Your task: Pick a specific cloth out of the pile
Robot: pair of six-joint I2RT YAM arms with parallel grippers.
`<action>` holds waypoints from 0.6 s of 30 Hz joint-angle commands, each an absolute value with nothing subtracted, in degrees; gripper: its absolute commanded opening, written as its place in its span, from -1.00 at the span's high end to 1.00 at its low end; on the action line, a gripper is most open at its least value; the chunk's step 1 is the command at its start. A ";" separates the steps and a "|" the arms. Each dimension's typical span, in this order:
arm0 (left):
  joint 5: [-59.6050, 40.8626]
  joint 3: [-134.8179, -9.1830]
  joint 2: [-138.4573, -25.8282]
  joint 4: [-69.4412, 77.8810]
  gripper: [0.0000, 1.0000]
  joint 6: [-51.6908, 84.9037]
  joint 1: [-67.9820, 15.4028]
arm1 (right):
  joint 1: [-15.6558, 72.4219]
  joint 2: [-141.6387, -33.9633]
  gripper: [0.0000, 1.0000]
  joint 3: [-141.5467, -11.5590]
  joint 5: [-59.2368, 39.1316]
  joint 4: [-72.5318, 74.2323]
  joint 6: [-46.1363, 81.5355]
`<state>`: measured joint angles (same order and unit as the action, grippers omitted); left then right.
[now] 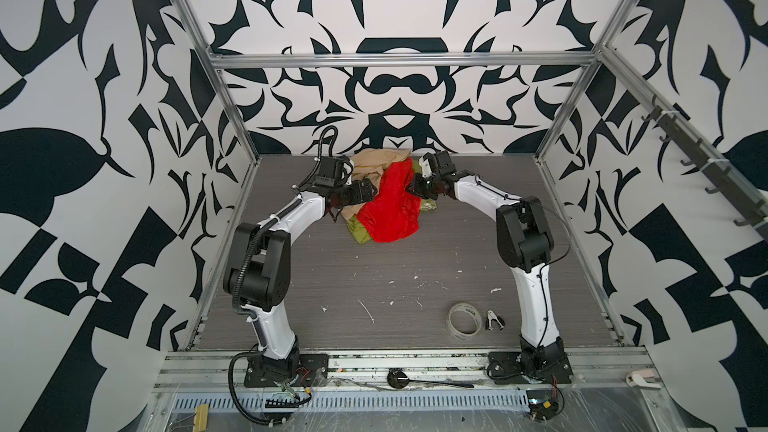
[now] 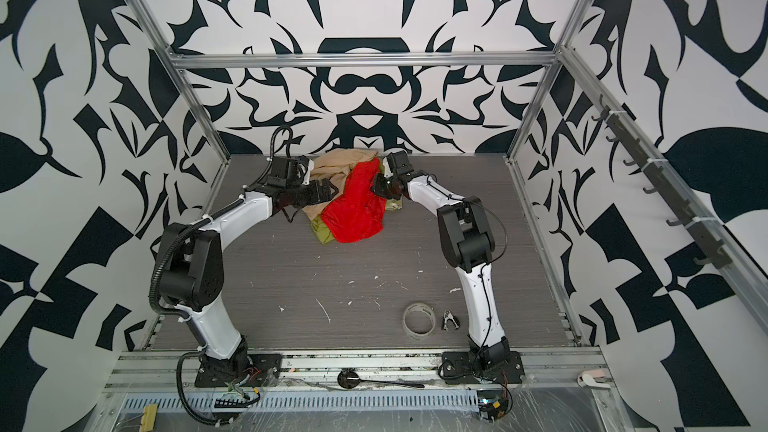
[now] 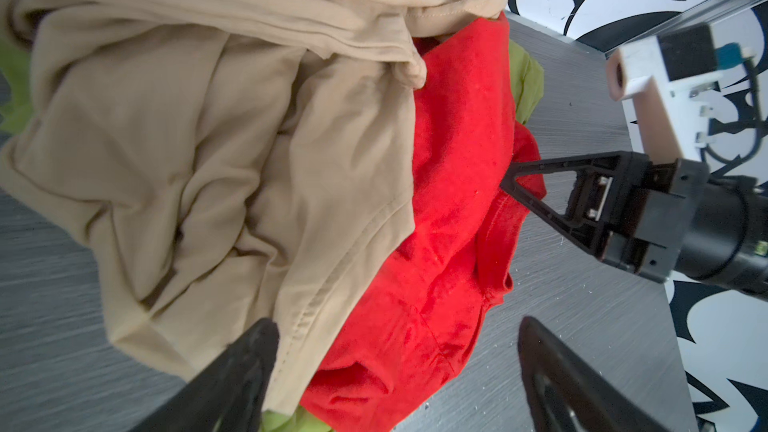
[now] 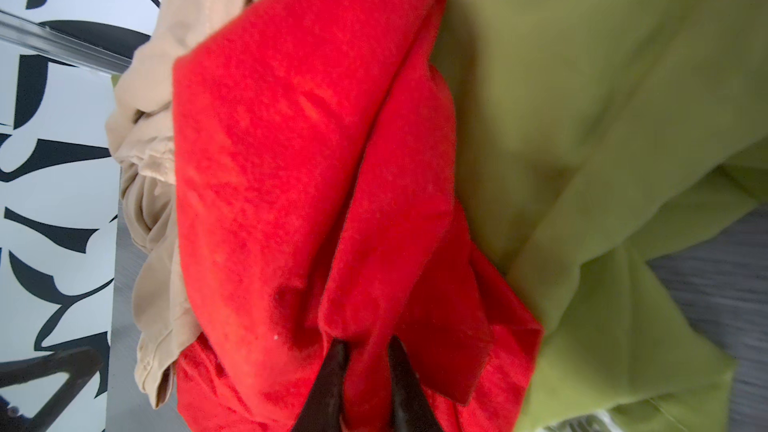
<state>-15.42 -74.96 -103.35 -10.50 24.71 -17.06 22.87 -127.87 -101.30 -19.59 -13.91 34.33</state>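
The pile (image 1: pixel 374 166) of cloths lies at the far middle of the table in both top views, with beige at the back and olive-green (image 1: pixel 359 233) underneath. The cloth (image 1: pixel 390 209) (image 2: pixel 355 209), bright red, drapes over its top and front. My right gripper (image 1: pixel 409 189) (image 4: pixel 368 344) is shut on a fold at the red cloth's right edge (image 4: pixel 291 160), and the fabric bunches between both fingers. My left gripper (image 1: pixel 353 201) (image 3: pixel 397 326) stands open at the pile's left side. One of its fingers is over the beige cloth (image 3: pixel 187 139), and red fabric (image 3: pixel 453 201) lies between its jaws without being gripped.
A roll of clear tape (image 1: pixel 464 320) and a small black clip (image 1: pixel 494 320) lie near the front right, beside the right arm's base. Aluminium frame posts (image 1: pixel 232 126) stand at the table's back corners. The patterned back wall rises just behind the pile.
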 commanded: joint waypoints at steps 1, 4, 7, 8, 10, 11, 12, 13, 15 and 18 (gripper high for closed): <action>-15.02 -75.31 -101.56 -9.69 -0.85 25.17 -17.31 | 23.05 -122.19 0.68 -100.51 -20.15 -12.08 34.10; -14.54 -76.51 -101.86 -9.63 -0.86 24.63 -17.29 | 23.12 -121.34 0.74 -99.10 -20.12 -11.88 33.76; -14.93 -77.17 -102.29 -9.02 -0.86 24.86 -17.48 | 23.12 -120.77 0.78 -97.82 -19.51 -11.33 33.26; -15.07 -77.11 -102.39 -8.54 -0.86 24.87 -17.57 | 23.14 -120.68 0.80 -97.52 -19.29 -11.12 33.22; -15.45 -77.24 -102.72 -8.09 -0.86 24.96 -17.56 | 23.02 -120.61 0.87 -97.56 -19.16 -11.07 33.13; -15.50 -77.51 -102.91 -8.09 -0.86 24.88 -17.58 | 23.06 -120.59 0.90 -97.56 -19.08 -11.14 33.13; -15.57 -77.90 -103.16 -8.22 -0.86 24.79 -17.57 | 23.03 -120.51 0.91 -97.60 -19.01 -11.18 33.20; -15.68 -78.21 -103.27 -8.50 -0.86 24.62 -17.58 | 23.03 -120.37 0.92 -97.64 -18.91 -11.25 33.23; -15.81 -78.52 -103.27 -8.75 -0.86 24.36 -17.58 | 23.04 -120.15 0.95 -97.32 -18.90 -11.11 33.22; -16.06 -78.31 -103.29 -8.68 -0.86 24.22 -17.58 | 22.96 -119.71 0.99 -96.95 -18.63 -10.55 33.46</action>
<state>-15.31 -76.88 -103.35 -8.78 24.45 -17.39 22.85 -123.02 -97.41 -19.25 -12.25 33.95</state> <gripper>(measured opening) 0.931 0.082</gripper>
